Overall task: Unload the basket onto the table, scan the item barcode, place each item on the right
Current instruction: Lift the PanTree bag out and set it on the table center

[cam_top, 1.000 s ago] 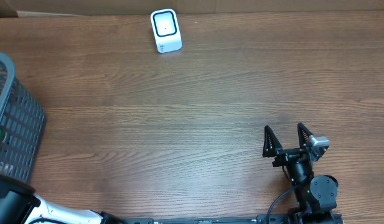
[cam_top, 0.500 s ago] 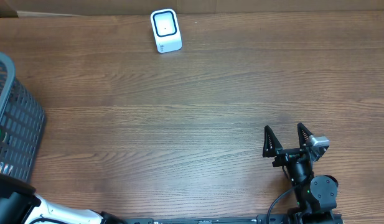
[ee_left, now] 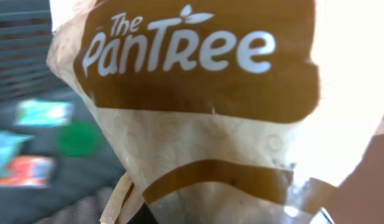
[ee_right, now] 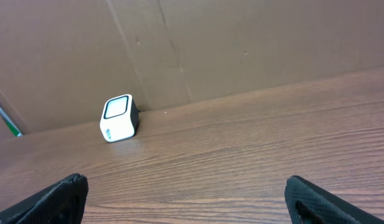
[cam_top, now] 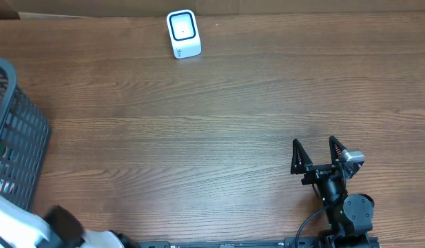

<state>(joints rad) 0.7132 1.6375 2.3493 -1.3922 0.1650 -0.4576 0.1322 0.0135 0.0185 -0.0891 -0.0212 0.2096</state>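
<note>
The item is a beige and brown snack bag point(ee_left: 198, 130) printed "The PanTree". It fills the left wrist view, hanging right at the camera. My left gripper's fingers are hidden behind the bag and are shut on it. No barcode shows on the side facing me. The white barcode scanner point(cam_top: 183, 33) stands at the table's far edge, also visible in the right wrist view as the scanner point(ee_right: 119, 117). My right gripper point(cam_top: 315, 148) rests at the near right, open with nothing between its fingers point(ee_right: 64, 196).
A dark grey mesh basket point(cam_top: 16, 148) sits at the left edge, and blurred colourful packets point(ee_left: 36, 143) lie in it behind the bag. Part of my left arm point(cam_top: 33, 231) shows at the bottom left corner. A brown cardboard wall point(ee_right: 241, 43) backs the table.
The left arm has shifted at the bottom left corner and is blurred with motion. The basket has not moved. The right arm and the scanner are unchanged.
</note>
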